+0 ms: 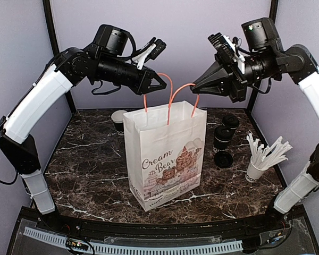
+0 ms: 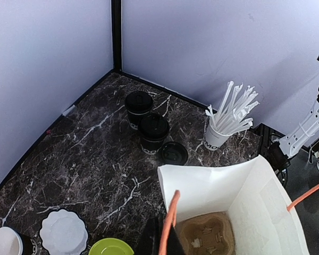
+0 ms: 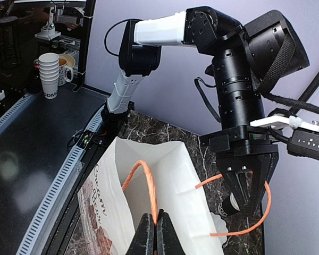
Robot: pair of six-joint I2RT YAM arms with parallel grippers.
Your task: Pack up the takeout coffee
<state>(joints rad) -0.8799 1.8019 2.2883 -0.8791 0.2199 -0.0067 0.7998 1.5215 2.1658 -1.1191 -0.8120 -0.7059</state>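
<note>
The left gripper (image 1: 162,85) and right gripper (image 1: 194,85) each clamp their jaws on an orange cord handle (image 1: 170,101) of the white paper bag (image 1: 165,154). The lidded black paper coffee cup (image 1: 222,137) stands right of centre on the marble counter (image 1: 85,159), well below both.

white bag (image 1: 165,154), orange handles (image 1: 171,93), dark marbled table (image 1: 85,170).

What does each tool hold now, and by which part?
The left tool pinches one orange handle of the paper bag; the right tool pinches the other handle.
</note>
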